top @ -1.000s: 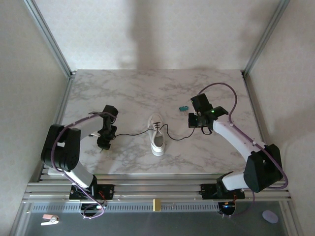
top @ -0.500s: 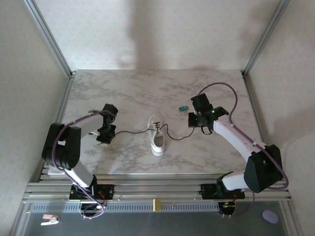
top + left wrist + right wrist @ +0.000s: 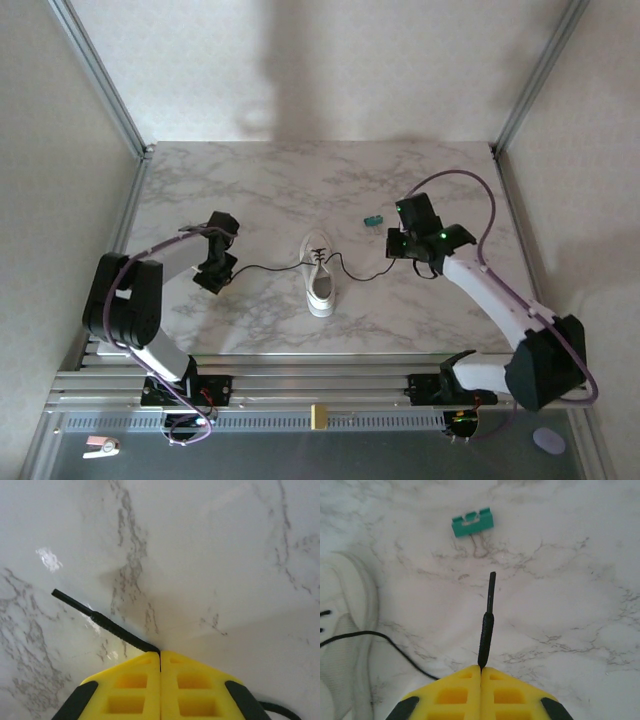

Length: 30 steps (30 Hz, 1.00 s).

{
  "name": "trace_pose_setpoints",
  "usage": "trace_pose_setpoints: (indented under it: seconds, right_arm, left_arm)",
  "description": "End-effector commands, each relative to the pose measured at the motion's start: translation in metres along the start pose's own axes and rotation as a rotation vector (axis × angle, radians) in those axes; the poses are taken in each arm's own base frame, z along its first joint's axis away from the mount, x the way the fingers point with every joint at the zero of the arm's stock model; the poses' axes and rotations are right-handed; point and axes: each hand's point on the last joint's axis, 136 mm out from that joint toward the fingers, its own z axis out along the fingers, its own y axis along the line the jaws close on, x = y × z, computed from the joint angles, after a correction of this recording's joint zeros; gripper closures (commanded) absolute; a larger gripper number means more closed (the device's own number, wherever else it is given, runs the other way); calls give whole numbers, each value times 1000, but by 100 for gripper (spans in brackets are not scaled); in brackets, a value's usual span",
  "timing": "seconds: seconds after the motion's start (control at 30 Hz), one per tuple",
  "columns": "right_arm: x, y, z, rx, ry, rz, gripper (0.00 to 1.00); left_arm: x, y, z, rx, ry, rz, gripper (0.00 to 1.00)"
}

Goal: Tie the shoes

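The big white marble surface [image 3: 250, 190] with grey lines holds everything. Two long arms reach in from the near edge. The left arm [image 3: 170, 262] is on one side and the right arm [image 3: 490, 290] is on the other.

The small white low-top sneaker [image 3: 320, 283] sits near the middle of the surface, between the two arms. A thin black string runs out from each side of it.

The left end effector [image 3: 160, 654] has its yellow fingers pressed together. They pinch the left black lace [image 3: 100, 622] close to its end, and the stiff tip pokes out past them.

The right end effector [image 3: 481, 669] is pressed together too. It pinches the right black lace [image 3: 487, 625], and that tip sticks straight out in front.

A tiny green clip [image 3: 472, 522] lies on the surface just past that tip, apart from the sneaker.
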Motion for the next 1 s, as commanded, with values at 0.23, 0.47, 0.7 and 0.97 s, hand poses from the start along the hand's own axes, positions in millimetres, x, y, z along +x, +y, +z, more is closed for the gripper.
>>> trace_pose_setpoints:
  seconds: [0.23,0.47,0.7,0.97]
  right_arm:
    - [-63,17,-70,-145,-351,81,100]
    - [-114,61,-104,-348,-490,29,100]
    - [-147,120,-99,-474,-489,-78,100]
    - [-138,203,-84,-624,-459,-241,100]
  left_arm:
    - [-72,-134,-184,894,-496,275,100]
    - [-50,-149,-274,1155,-543,449,100]
    - [-23,-151,-298,1249,-518,568,100]
    - [-14,-137,-296,1279,-508,550,100]
